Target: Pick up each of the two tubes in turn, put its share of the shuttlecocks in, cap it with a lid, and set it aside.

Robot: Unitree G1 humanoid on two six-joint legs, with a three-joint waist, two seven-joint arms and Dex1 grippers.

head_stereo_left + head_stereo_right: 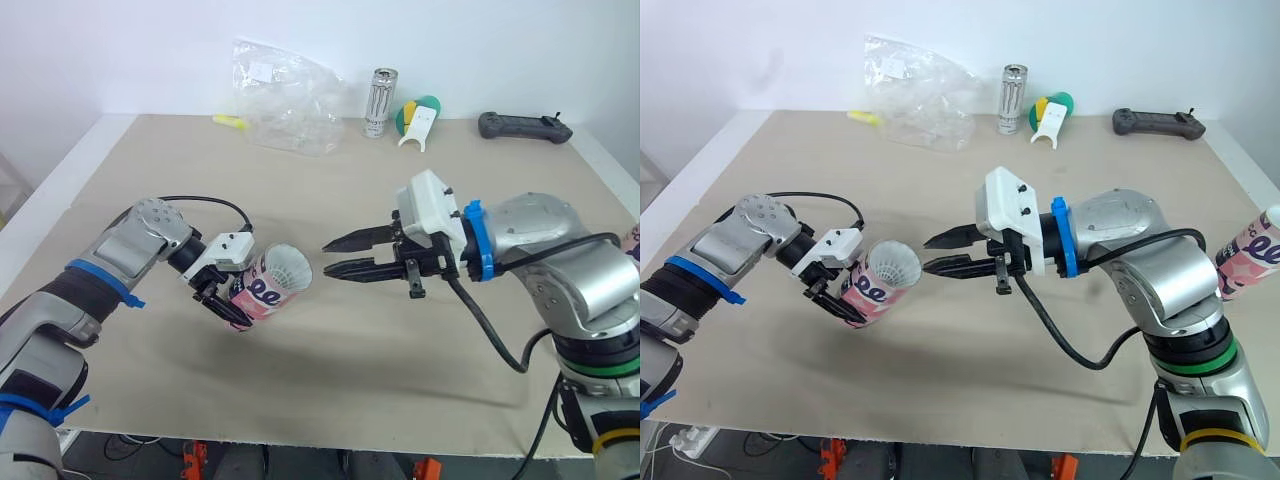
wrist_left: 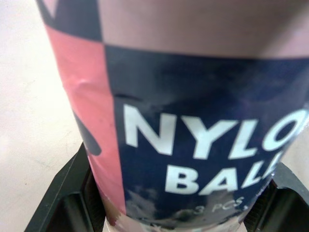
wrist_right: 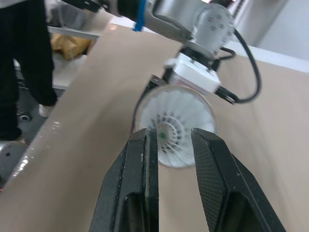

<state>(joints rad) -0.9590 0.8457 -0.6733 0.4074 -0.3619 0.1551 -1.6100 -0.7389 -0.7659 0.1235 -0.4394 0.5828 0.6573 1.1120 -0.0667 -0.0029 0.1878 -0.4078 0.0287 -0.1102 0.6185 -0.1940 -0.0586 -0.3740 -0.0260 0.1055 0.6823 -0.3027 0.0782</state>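
One tube (image 1: 262,288) is clamped in your left gripper (image 1: 228,305), raised off the counter (image 1: 350,370) and tipped so its mouth faces the right gripper (image 1: 328,257). A shuttlecock (image 1: 288,268) sits in that mouth, its white skirt at the rim. The right gripper hangs just before it, fingers apart and holding nothing. To seat the shuttlecock well, centre your fingertips on the skirt and press straight along the tube's axis, keeping the left grip firm against twisting. A second tube (image 1: 1252,250) shows at far right; its contents cannot be told.
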